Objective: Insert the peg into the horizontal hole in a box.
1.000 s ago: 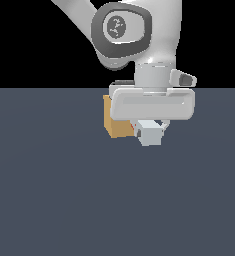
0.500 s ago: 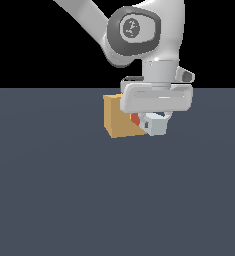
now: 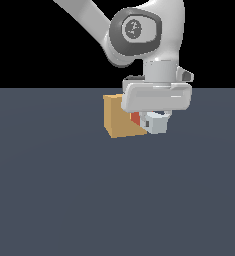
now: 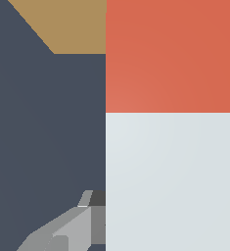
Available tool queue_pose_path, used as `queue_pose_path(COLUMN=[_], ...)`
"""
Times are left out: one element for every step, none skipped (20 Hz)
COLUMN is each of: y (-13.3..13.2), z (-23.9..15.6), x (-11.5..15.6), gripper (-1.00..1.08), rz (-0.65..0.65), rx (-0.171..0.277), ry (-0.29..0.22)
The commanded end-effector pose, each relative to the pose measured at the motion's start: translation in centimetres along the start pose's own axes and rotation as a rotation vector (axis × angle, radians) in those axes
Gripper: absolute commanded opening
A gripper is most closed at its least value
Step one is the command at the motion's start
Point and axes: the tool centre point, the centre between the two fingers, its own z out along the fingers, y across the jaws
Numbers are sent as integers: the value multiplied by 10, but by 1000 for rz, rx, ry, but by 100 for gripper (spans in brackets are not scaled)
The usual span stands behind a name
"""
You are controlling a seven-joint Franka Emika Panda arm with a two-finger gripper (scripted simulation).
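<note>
The tan box (image 3: 118, 120) sits on the dark floor below the arm. My gripper (image 3: 154, 121) is shut on the peg, whose pale grey-white end (image 3: 157, 123) faces the camera. Its red-orange part (image 3: 135, 119) shows right beside the box's side face. The hole is hidden behind the peg and hand. In the wrist view the peg fills much of the picture, pale section (image 4: 170, 181) near the fingers (image 4: 62, 230) and red section (image 4: 170, 56) beyond. A corner of the box (image 4: 70, 24) lies beyond and beside the red end.
The dark grey floor (image 3: 64, 200) stretches around the box on all sides. The arm's white wrist and hand (image 3: 156, 95) hang over the box's side at the exterior view's right.
The gripper with the peg has moved toward the box. The red end now lies against the box's side, and more of the peg's red part shows.
</note>
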Motion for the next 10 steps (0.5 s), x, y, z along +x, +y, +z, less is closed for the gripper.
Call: queue_pose_path(y=[3,3,3,3,1,1,1,1,1,1], z=[-6,-6,-6,-6,-3,-3,-3,-3,-3,-3], x=[-1,-1,-1,-1,-1,0,1,4,7,12], gripper=[-100,-100,-100,-100,-100,-100,-100,-100,-100,-100], rz=[-4,-4,-4,-4,-3,-3,-3,-3,-4,-4], rx=[-8,-8,-8,-8,-4,-4,-4,-4,-4,-4], ry=[-2,-2,-2,-2,-1,-1,-1,-1,-1,-1])
